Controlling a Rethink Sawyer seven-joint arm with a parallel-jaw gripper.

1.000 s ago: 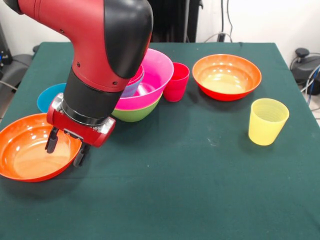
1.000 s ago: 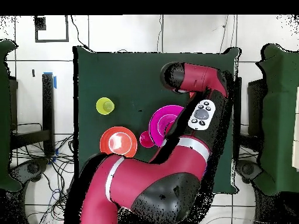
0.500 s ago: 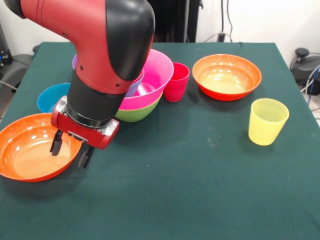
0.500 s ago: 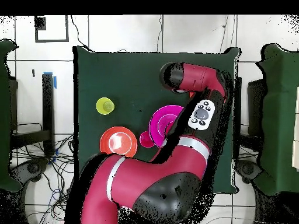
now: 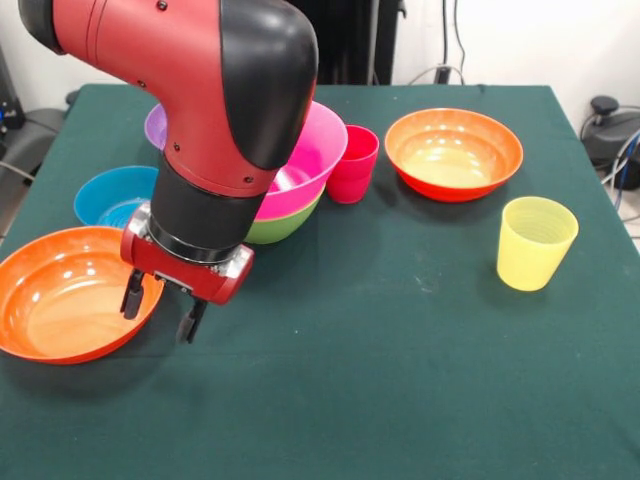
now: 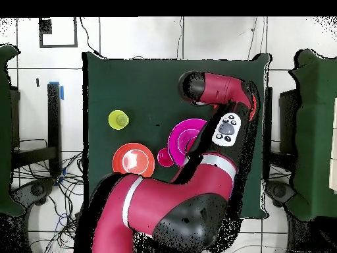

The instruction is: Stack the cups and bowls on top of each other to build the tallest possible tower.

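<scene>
In the front view, nearest the camera, the gripper (image 5: pixel 160 312) hangs low over the green surface (image 5: pixel 400 380), its fingers (image 5: pixel 131 297) spread apart and holding nothing; one finger hangs at the 3 o'clock rim of the near orange bowl (image 5: pixel 60 310), the other just outside it. At 3 o'clock on the surface stands the yellow cup (image 5: pixel 535 243), well apart. Behind the near orange bowl sits a blue bowl (image 5: pixel 110 195). Farther back, partly hidden by the arm (image 5: pixel 220 90), is the tower (image 5: pixel 300 185): green bowl lowest, pink bowl in it, a purple bowl inside. The red cup (image 5: pixel 355 163) stands just beside its 3 o'clock side, then the second orange bowl (image 5: pixel 453 152).
</scene>
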